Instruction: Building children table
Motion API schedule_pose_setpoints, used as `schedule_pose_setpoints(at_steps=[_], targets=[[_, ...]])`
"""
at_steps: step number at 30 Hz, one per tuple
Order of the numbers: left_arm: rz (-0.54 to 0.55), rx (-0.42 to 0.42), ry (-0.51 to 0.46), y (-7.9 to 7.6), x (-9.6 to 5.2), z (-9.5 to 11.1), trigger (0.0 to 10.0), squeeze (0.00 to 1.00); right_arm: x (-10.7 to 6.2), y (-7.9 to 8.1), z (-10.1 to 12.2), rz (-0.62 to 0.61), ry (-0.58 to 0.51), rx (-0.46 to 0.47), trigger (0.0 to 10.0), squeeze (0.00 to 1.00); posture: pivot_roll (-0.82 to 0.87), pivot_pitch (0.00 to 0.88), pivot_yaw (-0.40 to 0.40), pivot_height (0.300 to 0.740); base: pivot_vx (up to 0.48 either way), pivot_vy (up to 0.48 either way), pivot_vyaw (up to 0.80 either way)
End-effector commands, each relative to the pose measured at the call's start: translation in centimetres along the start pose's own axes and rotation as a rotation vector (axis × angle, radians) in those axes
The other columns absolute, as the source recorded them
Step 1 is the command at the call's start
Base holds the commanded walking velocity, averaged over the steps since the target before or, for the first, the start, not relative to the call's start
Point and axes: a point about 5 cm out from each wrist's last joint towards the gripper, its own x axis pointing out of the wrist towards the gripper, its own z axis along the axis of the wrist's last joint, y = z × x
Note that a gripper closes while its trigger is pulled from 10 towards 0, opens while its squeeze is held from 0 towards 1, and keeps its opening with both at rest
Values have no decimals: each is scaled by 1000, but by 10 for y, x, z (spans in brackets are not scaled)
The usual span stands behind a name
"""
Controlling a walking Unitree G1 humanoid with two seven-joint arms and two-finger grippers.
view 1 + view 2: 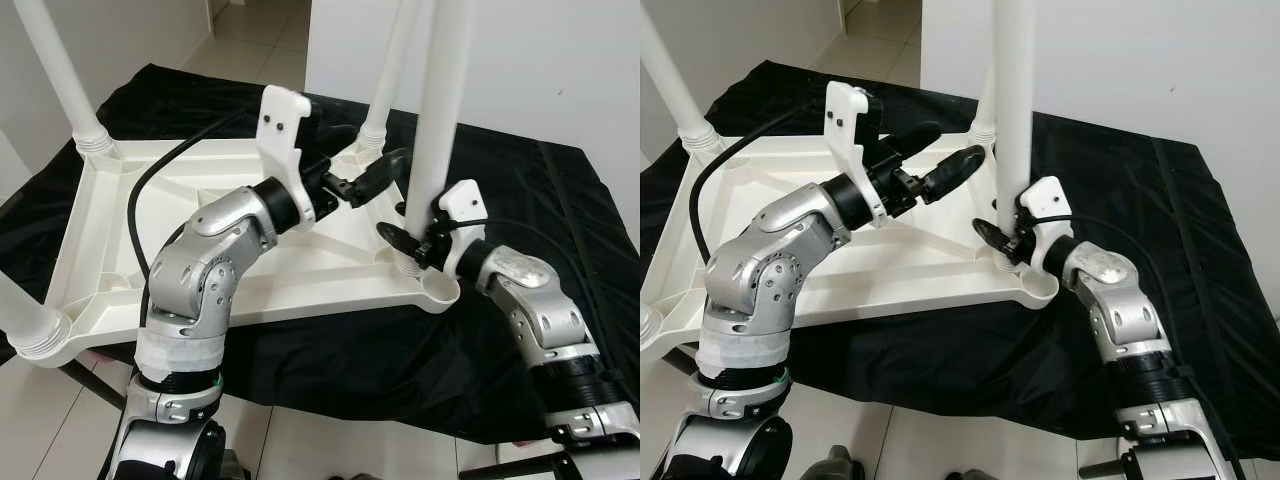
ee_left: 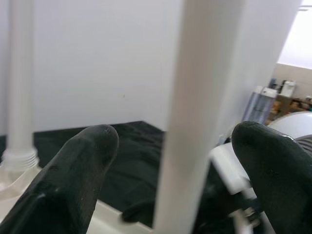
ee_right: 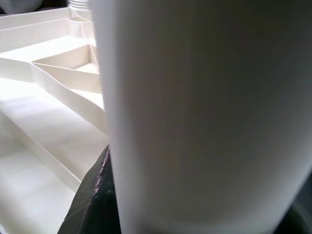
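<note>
The white children's table (image 1: 110,230) lies upside down on a black cloth. Its near right leg (image 1: 440,90) is held upright beside the empty corner socket. My right gripper (image 1: 412,242) is shut on this leg just above its base; the right wrist view has the leg (image 3: 204,117) close up with one black finger (image 3: 92,200) beside it. My left gripper (image 1: 375,175) hovers open over the underside, pointing at the same leg. In the left wrist view the leg (image 2: 195,122) stands ahead between the two spread fingers (image 2: 73,170), not touched.
Three more legs stand in their sockets: far left (image 1: 65,70), far right (image 1: 390,70), near left (image 1: 25,320). The black cloth (image 1: 560,200) spreads wide to the right. White walls rise behind, with tiled floor (image 1: 40,420) below the front edge.
</note>
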Motion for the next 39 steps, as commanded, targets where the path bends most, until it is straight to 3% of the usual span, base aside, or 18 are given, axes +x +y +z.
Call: schedule_pose_setpoints(at_steps=[1, 8, 19, 28, 29, 31, 32, 39], targets=[[-234, 4, 2, -17, 2, 3, 10000, 0, 2, -2, 0, 12, 6, -29, 10000, 0, 146, 35, -83, 740, 0, 0, 0], [-280, -31, 0, -22, 8, 4, 10000, 0, 10, 2, 1, 53, 4, -51, 10000, 0, 155, 23, -80, 740, 0, 0, 0], [-173, -42, -14, -10, 20, 6, 10000, 0, 15, 22, -6, 189, 19, -59, 10000, 0, 161, 0, -76, 740, 0, 0, 0], [-166, -62, -31, -9, 21, 9, 10000, 0, 15, 23, -11, 195, 36, -80, 10000, 0, 164, 0, -76, 740, 0, 0, 0], [-168, -65, -37, -9, 20, 10, 8039, 0, 14, 22, -12, 197, 37, -78, 10000, 0, 164, 0, -76, 740, 0, 0, 0], [-170, -67, -41, -9, 20, 10, 8039, 0, 13, 22, -12, 200, 37, -76, 10000, 0, 166, 0, -76, 740, 0, 0, 0], [-173, -73, -47, -9, 19, 10, 0, 0, 12, 21, -13, 196, 38, -77, 10000, 0, 165, 0, -76, 740, 0, 0, 0], [-187, -88, -57, -10, 18, 11, 0, 0, 14, 20, -12, 188, 31, -84, 10000, 0, 166, 0, -76, 740, 0, 0, 0]])
